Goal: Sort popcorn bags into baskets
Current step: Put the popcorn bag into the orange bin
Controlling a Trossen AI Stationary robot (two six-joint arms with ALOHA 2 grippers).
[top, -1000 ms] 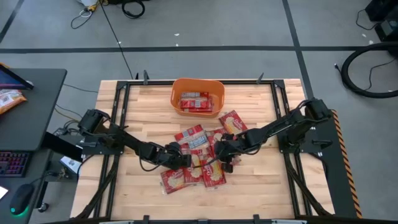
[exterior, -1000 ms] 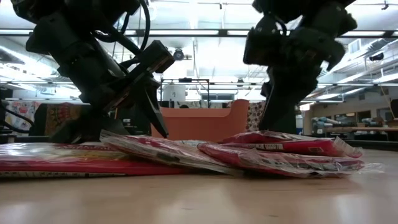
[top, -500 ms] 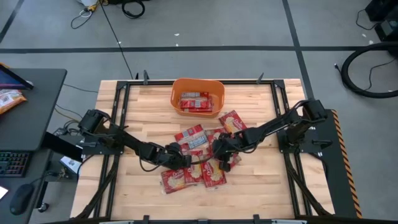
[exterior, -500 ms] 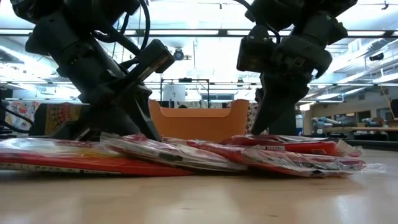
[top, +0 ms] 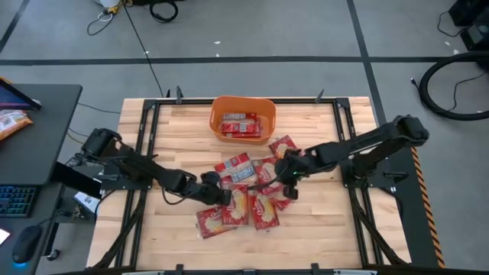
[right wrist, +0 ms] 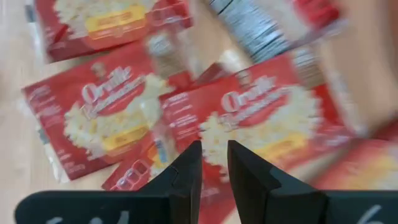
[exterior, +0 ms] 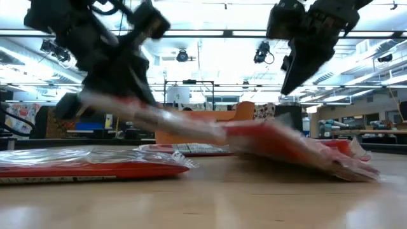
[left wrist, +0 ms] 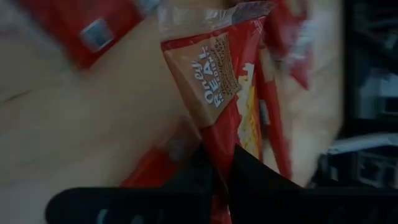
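The orange basket [top: 218,107] stands at the table's far middle with red popcorn bags [top: 238,122] inside. Several more bags lie in a loose pile at the table's centre [top: 237,168], partly overlapping. My left gripper [top: 216,195] is at the pile's near-left side, shut on one bag [left wrist: 227,87] and raised above the table [exterior: 95,95]. My right gripper [top: 284,177] is over the pile's right side, raised [exterior: 286,86], its fingers slightly apart and empty above the bags. My left gripper pinches a popcorn bag's end [left wrist: 219,146] between its two fingers. The fingers come slanting down from the table's left. The held end [exterior: 105,100] is lifted, and the bag slants down toward the table's right, its far end low on the pile. My right gripper's fingers stand slightly apart above the bags, pointing down from above. The fingers touch no bag. A bag [exterior: 292,146] sits tilted, one end raised and the other end on the table.
Bags lie flat on the wood near the front [top: 216,221] [top: 264,211] and right of the basket [top: 287,148]. Metal frame rails [top: 145,137] run along the table's left and right sides. A dark desk [top: 38,145] stands to the left. Bare wood shows at the table's near edge.
My left gripper has risen from the pile with a bag, lifting one end while the other end stays low. My right gripper has gone up and toward the table's right edge from the pile's middle, and a bag on that side has tipped up.
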